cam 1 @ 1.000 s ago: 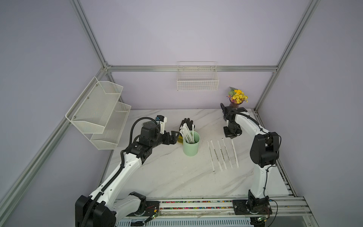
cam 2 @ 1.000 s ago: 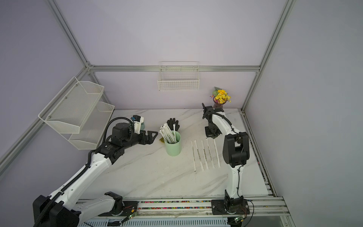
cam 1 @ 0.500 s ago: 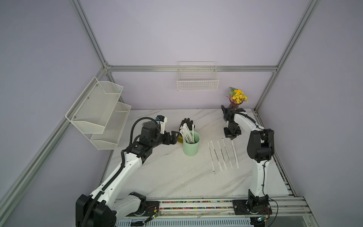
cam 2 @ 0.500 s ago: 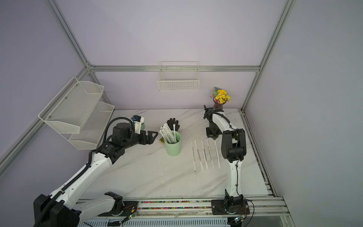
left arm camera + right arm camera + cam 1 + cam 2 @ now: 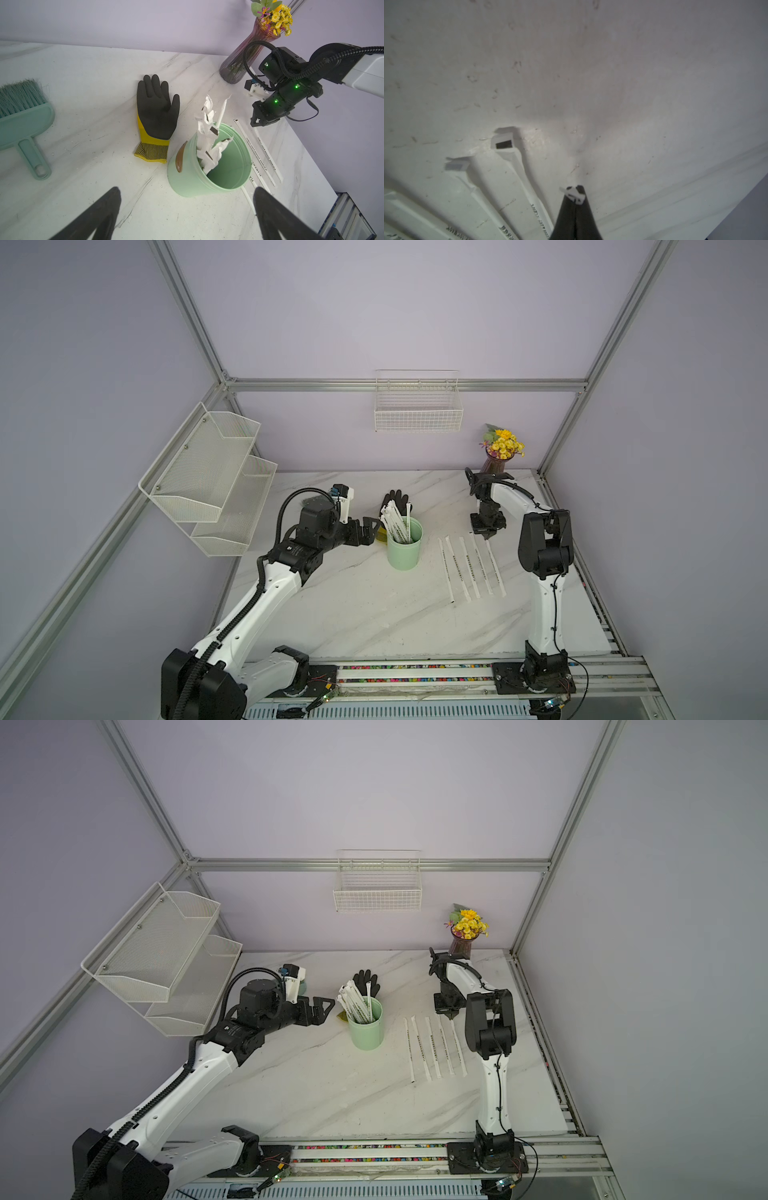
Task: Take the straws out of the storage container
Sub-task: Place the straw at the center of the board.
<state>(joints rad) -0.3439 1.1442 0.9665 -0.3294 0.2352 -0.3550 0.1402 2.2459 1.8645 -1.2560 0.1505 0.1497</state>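
The storage container [image 5: 404, 553] [image 5: 365, 1033] [image 5: 187, 176] is a mint-green cup standing mid-table. A bundle of white wrapped straws [image 5: 397, 522] [image 5: 355, 1002] [image 5: 207, 133] leans out of it. Several more straws [image 5: 457, 568] [image 5: 432, 1048] [image 5: 259, 149] [image 5: 517, 166] lie side by side on the table to its right. My left gripper [image 5: 372, 531] [image 5: 328, 1006] [image 5: 187, 190] hangs open just left of the cup, holding nothing. My right gripper [image 5: 487, 536] [image 5: 451, 1016] [image 5: 575, 192] is low at the far end of the rightmost laid straw [image 5: 495, 568], shut on its paper tip.
A black and yellow glove [image 5: 395, 502] [image 5: 155, 108] lies behind the cup. A green hand brush [image 5: 22, 116] lies on the table's left side. A vase of yellow flowers [image 5: 500, 452] stands at the back right. A wire basket [image 5: 417, 410] and a mesh rack [image 5: 212, 481] hang on the walls.
The right arm's elbow has swung a little to the left while its gripper stays at the far ends of the laid straws. The left arm has not moved.
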